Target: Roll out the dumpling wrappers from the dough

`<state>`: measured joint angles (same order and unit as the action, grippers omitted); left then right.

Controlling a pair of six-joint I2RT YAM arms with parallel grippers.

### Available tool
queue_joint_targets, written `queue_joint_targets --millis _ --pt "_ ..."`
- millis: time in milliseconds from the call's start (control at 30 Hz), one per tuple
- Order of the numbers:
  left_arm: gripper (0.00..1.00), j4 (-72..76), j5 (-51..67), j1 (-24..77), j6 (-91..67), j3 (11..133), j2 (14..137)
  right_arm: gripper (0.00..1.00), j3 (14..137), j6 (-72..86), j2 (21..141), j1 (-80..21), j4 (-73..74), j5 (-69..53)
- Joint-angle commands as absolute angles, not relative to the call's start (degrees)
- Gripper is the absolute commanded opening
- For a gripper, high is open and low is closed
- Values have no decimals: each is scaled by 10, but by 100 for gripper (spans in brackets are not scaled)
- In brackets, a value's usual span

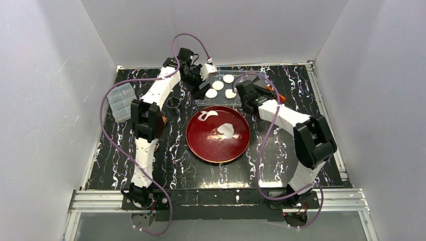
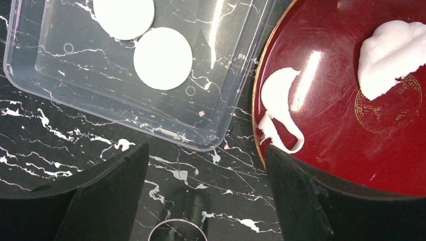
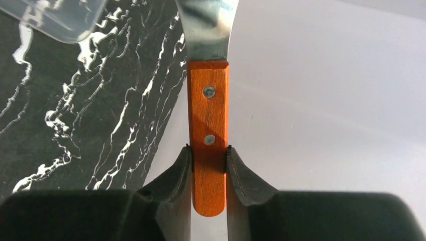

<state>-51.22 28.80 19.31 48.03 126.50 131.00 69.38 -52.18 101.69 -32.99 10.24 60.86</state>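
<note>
Right hand [image 3: 208,165] clamps spatula [image 3: 207,115]; left hand [image 2: 206,155] wide, near tray [image 2: 226,75], plate [image 2: 326,145].

Black marbled table [image 1: 115,165] carries red plate [image 1: 211,149], clear tray [image 2: 226,75], plastic box [image 1: 122,102], metal ring [image 1: 173,103]

Bright, even overhead lighting was recorded. Glare streaks were observed on the red plate [image 2: 326,125] and clear tray [image 2: 226,75]; shadows were soft.
</note>
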Motion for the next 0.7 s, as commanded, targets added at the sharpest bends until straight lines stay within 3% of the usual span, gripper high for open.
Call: queue_joint_targets --millis 0,267,500,667 --pt "84 -516 274 193 445 1284 1250 1 770 -330 957 -308 279 575" --pt "85 -475 195 193 293 1254 1223 1 803 -65 939 -243 482 394" --pt "86 -458 116 192 157 1207 1169 1 722 83 876 -201 463 198" --pt "87 -466 91 190 98 1175 1128 1 609 116 779 -201 429 139"
